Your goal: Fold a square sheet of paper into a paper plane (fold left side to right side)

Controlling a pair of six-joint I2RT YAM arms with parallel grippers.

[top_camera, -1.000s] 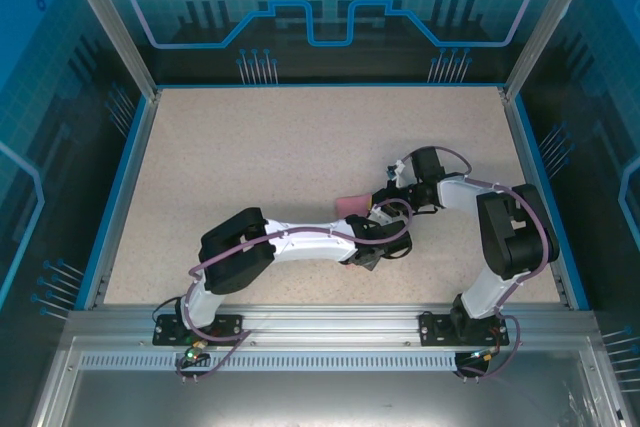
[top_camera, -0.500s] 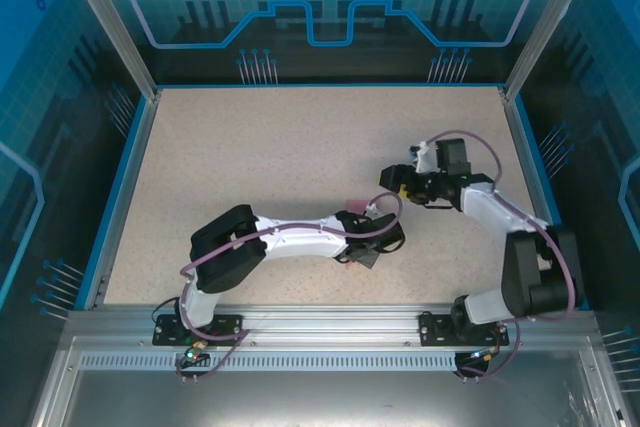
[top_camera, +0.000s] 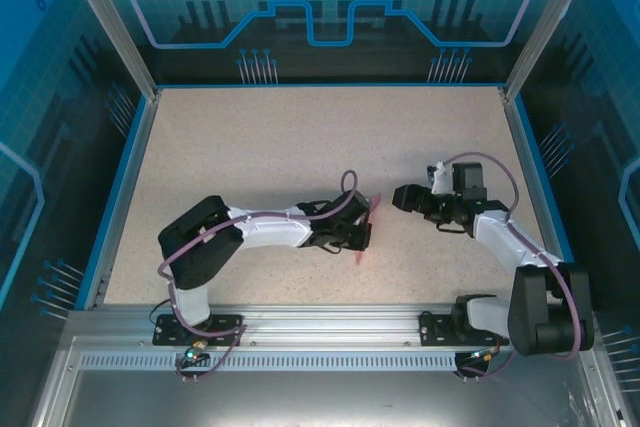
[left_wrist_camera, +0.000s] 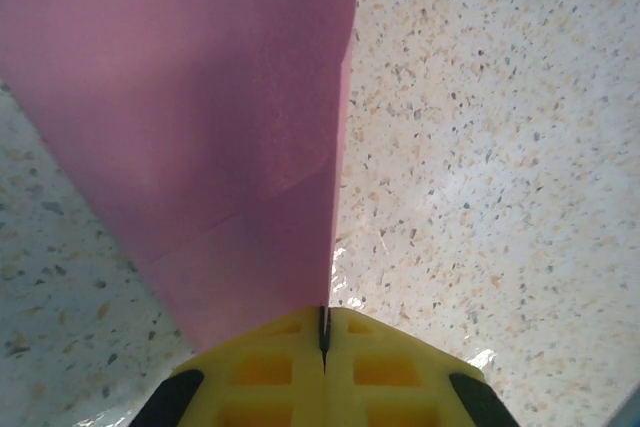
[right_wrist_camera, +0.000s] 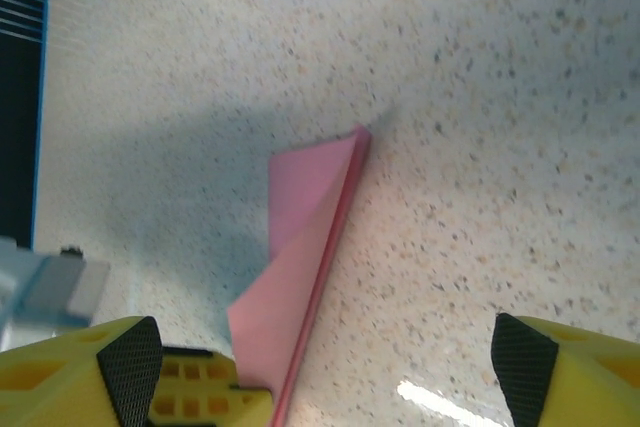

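Note:
The pink-red square sheet of paper (top_camera: 369, 222) is folded into a slim pointed wedge, much like a paper plane. It stands on edge above the table's middle. My left gripper (top_camera: 357, 238) is shut on its lower end. In the left wrist view the paper (left_wrist_camera: 200, 117) runs up from the closed seam of the yellow fingers (left_wrist_camera: 250, 377), left gripper (left_wrist_camera: 322, 325). My right gripper (top_camera: 404, 197) is open just right of the paper, not touching it. In the right wrist view the folded paper (right_wrist_camera: 300, 267) lies ahead between the wide-spread pads (right_wrist_camera: 130, 367), right gripper (right_wrist_camera: 325, 367).
The speckled beige tabletop (top_camera: 250, 137) is bare at the back and on the left. A blue rim (top_camera: 120, 197) and dark glass walls close it in. The aluminium rail (top_camera: 320, 322) with both arm bases runs along the near edge.
My right gripper has opened, let go of the paper and drawn back to the right. The left gripper has closed on the paper and turned it up on edge, shifting slightly left.

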